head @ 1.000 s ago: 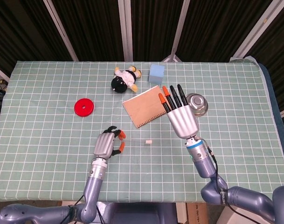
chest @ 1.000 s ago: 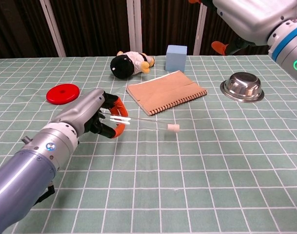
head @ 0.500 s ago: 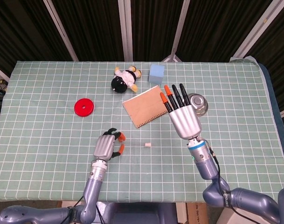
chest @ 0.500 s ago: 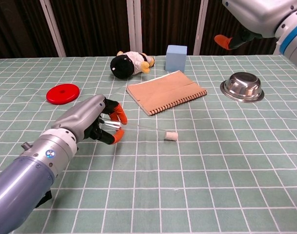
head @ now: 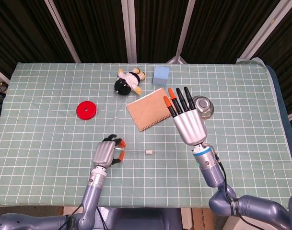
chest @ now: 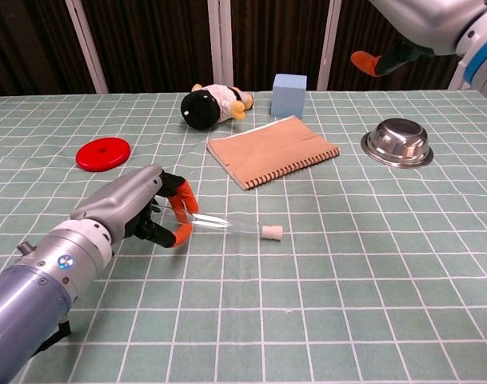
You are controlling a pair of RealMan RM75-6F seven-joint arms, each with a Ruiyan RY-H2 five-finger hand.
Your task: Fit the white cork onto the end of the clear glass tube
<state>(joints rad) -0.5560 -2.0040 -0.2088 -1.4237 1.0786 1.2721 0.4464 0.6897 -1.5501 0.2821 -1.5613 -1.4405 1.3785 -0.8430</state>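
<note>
My left hand (head: 105, 153) is low over the table near its front edge, and the clear glass tube (chest: 227, 223) has its near end pinched between the thumb and a finger. From there the tube runs right, just above or on the cloth. The white cork (chest: 273, 232) sits on the tube's far end and shows as a small white dot (head: 148, 152) in the head view. My right hand (head: 186, 122) is raised well above the table with its fingers spread and nothing in it. The chest view catches only its edge (chest: 435, 24), top right.
A brown spiral notebook (head: 148, 109) lies behind the tube. A steel bowl (chest: 397, 142) is at the right, a red disc (head: 87, 110) at the left. A plush toy (head: 128, 81) and a blue block (head: 161, 75) are at the back.
My left hand has drawn back toward the front edge and lowered, carrying the tube and cork with it. The right hand has barely shifted.
</note>
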